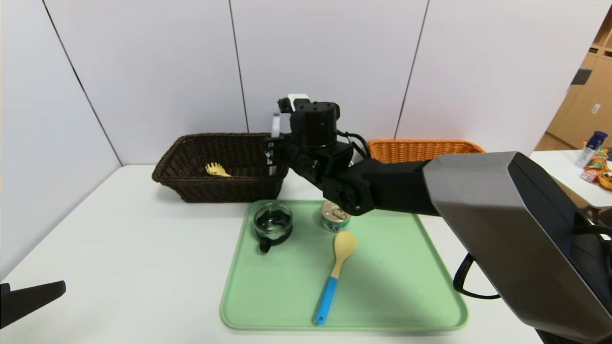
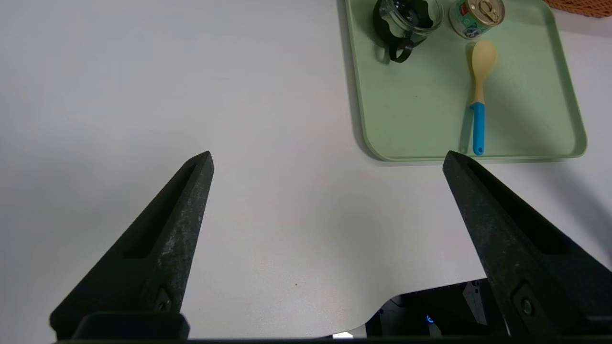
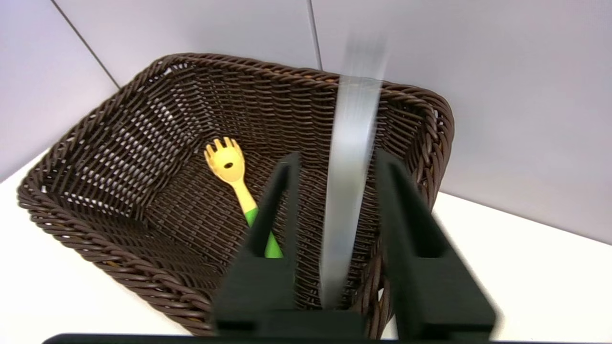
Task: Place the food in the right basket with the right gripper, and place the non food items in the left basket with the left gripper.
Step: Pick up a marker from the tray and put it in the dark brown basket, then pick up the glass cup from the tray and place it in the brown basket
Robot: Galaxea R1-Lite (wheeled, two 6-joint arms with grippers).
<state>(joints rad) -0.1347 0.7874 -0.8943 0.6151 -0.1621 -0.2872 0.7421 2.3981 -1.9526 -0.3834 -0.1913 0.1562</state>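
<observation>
My right gripper (image 3: 337,157) hangs over the near right corner of the dark brown left basket (image 3: 119,229), reaching across from the right. Its jaws stand open, and a white marker (image 3: 351,167) is upright and motion-blurred between them, with a gap on each side. The yellow pasta fork (image 3: 227,165) lies inside that basket (image 1: 191,184). On the green tray (image 1: 392,296) stand the glass cup (image 1: 272,224) and the gold-lidded tin (image 1: 333,216), with the blue-handled spoon (image 1: 334,272) lying beside them. My left gripper (image 2: 329,160) is open and empty above bare table at the front left.
The orange right basket (image 1: 416,149) stands at the back right, mostly behind my right arm. White wall panels rise directly behind both baskets. A side table with packets (image 1: 595,162) is at the far right.
</observation>
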